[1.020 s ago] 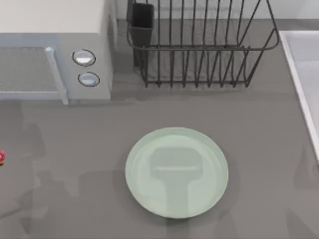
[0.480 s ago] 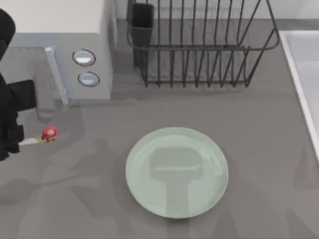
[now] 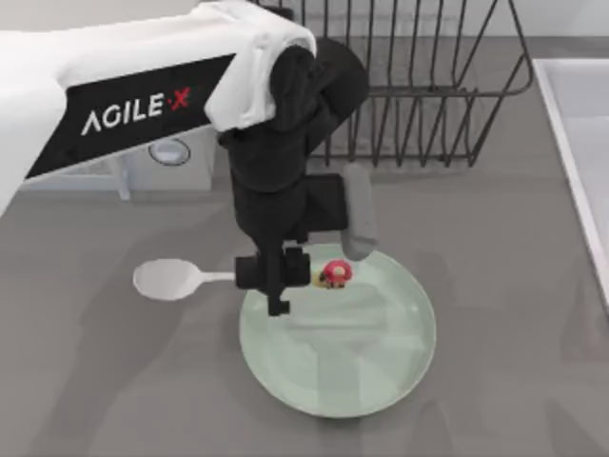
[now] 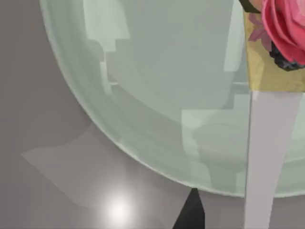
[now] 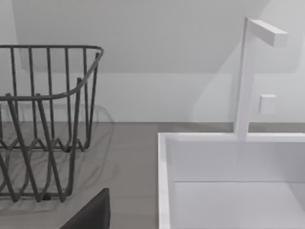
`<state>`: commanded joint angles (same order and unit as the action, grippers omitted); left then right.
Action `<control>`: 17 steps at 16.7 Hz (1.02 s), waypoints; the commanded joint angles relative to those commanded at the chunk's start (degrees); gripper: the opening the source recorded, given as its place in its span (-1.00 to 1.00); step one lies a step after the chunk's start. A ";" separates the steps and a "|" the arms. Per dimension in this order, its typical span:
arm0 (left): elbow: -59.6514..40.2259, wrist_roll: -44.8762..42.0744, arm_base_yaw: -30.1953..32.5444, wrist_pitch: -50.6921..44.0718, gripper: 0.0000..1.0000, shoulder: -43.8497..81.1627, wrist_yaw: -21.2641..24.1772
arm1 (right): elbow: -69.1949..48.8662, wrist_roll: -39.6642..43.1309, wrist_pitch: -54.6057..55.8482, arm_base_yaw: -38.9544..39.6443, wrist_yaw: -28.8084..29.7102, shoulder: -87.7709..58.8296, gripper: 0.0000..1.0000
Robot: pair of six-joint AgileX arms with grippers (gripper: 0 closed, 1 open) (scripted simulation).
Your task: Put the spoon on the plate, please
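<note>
Item: spoon (image 3: pixel 205 278), carried by the left end effector (image 3: pixel 276 276), fingers pinched on its handle. Long axis runs 9 to 3 o'clock: white bowl at 9, still out over the desk (image 3: pixel 95 381); flower decoration at 3, already over the plate (image 3: pixel 362 371). The plate's centre lies toward 4 o'clock of the end effector. Judgement: shift that way before release. Right arm: parked near the sink (image 5: pixel 228 181).

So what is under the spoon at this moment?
The spoon's flower-decorated end hangs over the plate, while its white bowl sticks out past the rim above the grey table. The left gripper covers the mid-handle, but the left wrist view shows the plate's edge and the grey table beneath there.
</note>
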<state>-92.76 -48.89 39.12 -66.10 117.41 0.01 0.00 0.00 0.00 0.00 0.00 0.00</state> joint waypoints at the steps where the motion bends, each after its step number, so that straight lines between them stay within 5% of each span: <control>1: -1.93 2.07 2.89 0.16 -1.00 1.70 -0.08 | 0.00 0.00 0.00 0.00 0.00 0.00 1.00; 5: -5.92 6.80 8.59 0.75 -1.00 5.07 -0.30 | 0.00 0.00 0.00 0.00 0.00 0.00 1.00; 17: -4.66 4.15 10.74 -1.44 -1.00 1.92 1.34 | 0.00 0.00 0.00 0.00 0.00 0.00 1.00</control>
<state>-97.42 -44.75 49.86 -67.54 119.33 1.35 0.00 0.00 0.00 0.00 0.00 0.00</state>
